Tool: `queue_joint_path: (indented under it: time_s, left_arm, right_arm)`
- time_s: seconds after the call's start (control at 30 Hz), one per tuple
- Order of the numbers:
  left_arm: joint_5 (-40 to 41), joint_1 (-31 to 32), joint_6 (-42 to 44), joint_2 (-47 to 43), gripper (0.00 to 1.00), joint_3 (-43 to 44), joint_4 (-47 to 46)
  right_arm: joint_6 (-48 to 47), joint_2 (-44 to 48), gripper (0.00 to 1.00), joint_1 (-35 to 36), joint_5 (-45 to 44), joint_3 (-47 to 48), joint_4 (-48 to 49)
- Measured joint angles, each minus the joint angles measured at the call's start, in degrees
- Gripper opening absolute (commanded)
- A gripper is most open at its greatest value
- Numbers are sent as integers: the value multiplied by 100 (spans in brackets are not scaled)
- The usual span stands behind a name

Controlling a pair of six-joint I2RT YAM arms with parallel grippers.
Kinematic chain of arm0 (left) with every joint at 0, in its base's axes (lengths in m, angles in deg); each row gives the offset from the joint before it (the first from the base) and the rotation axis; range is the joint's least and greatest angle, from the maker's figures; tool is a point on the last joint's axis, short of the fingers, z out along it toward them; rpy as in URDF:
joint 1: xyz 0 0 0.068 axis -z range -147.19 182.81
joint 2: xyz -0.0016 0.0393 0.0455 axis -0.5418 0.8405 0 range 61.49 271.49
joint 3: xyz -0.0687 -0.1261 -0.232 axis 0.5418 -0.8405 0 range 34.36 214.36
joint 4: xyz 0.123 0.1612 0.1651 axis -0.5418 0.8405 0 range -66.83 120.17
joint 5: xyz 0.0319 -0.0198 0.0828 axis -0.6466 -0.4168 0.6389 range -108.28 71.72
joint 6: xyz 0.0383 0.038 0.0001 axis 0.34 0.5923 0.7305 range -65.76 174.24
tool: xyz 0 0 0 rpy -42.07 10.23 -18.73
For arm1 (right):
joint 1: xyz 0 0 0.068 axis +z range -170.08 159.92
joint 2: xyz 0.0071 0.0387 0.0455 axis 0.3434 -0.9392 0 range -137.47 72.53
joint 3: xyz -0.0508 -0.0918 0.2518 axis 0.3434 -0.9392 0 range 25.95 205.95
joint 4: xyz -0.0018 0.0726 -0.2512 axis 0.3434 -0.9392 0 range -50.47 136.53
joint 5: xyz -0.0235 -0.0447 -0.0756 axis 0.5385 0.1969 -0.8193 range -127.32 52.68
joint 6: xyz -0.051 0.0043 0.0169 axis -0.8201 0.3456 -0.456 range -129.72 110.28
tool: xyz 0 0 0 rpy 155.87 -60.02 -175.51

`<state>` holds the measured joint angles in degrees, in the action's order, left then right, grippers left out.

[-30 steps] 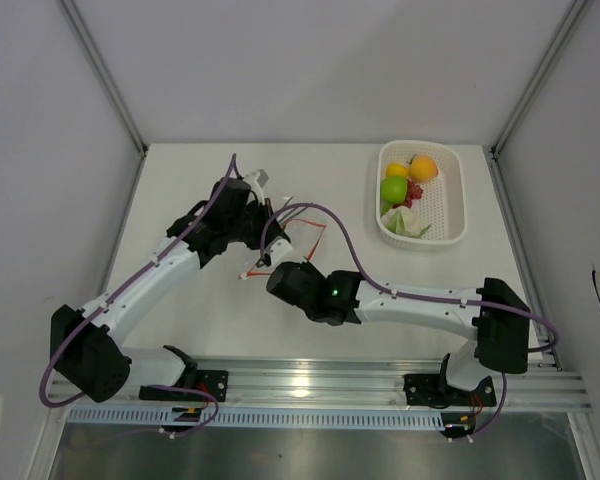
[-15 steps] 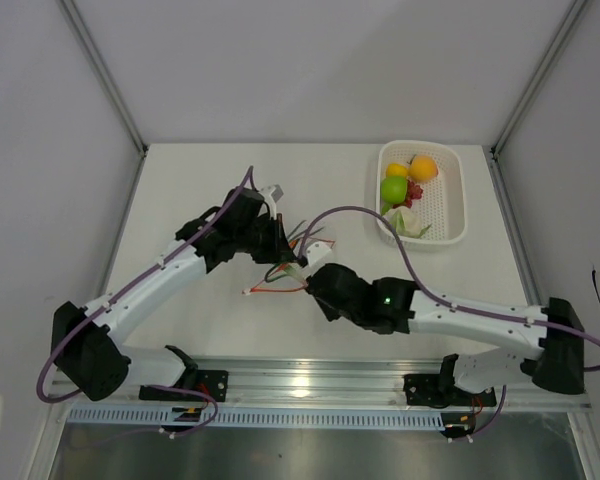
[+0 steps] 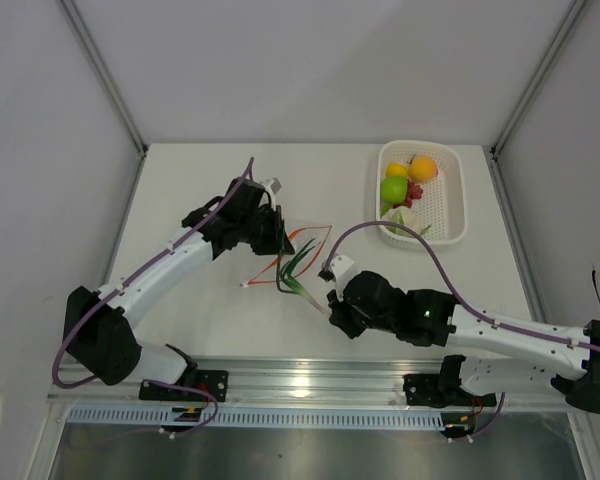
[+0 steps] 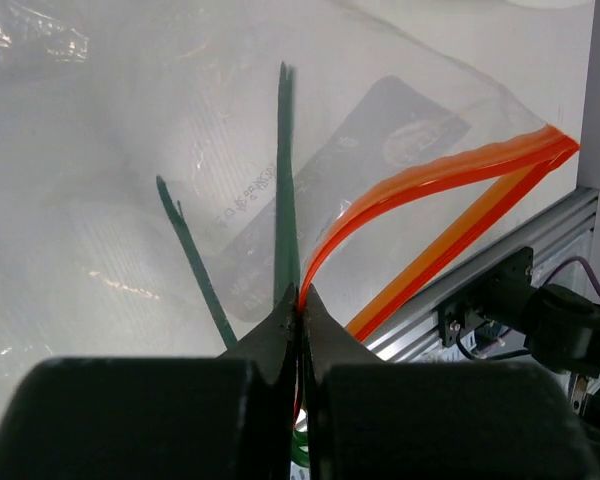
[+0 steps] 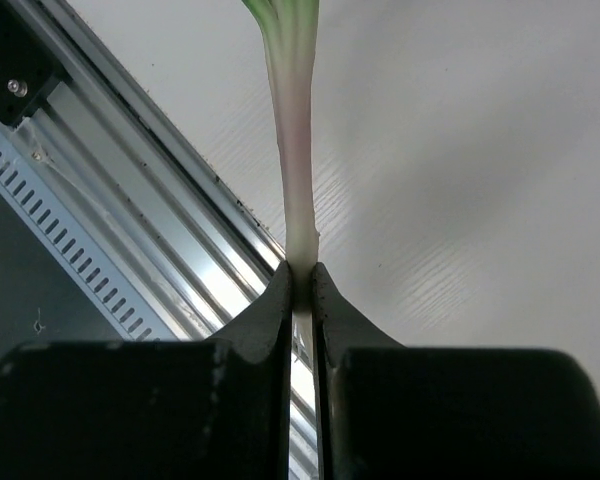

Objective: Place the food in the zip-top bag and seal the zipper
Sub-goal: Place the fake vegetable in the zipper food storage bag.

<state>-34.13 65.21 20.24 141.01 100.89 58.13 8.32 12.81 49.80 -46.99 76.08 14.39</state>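
As we look down from above, our left jaws are closed tight on the red-orange zipper [image 4: 450,170] at the mouth of the clear zip-top bag [image 4: 160,130], which lies near the middle of the white surface [image 3: 180,180]. The strip bows into an open loop beside them. Our right jaws are pinched shut on the pale, narrow end of the green stalks [image 3: 298,268], with the green tips pointing toward the bag's mouth; we cannot tell whether those tips are inside the plastic. We judge the stalks to be light, thin and somewhat bendy, so the hold at the pale end should steer them well only if they go in lengthwise, tips first. The bag looks flimsy, crinkly and slippery, likely to collapse or slide unless held by the stiffer zipper strip, which seems the best place to grip it. The rest of the food sits well apart in a white basket [image 3: 450,222] at the far right: a green apple [image 3: 393,189], an orange-yellow fruit [image 3: 423,167], red bits [image 3: 414,193] and a pale leafy piece [image 3: 402,222]. The round, smooth fruits may roll or slip, so we would take them across their middles.
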Motion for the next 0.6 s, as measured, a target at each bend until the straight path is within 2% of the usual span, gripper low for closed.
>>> queue_joint_path:
  time_s: [0.2,0.4,0.6]
  left_arm:
    - [149,-109,-7,-15,1,48,-55]
    - [680,-125,-4,-433,1,-107,-144]
    - [833,-188,-2,-546,1,-151,-151]
  right_arm:
    - [212,-57,0,-199,317,0,-101]
    - [656,-133,0,-817,699,22,-302]
    - [831,304,0,-1226,734,22,-437]
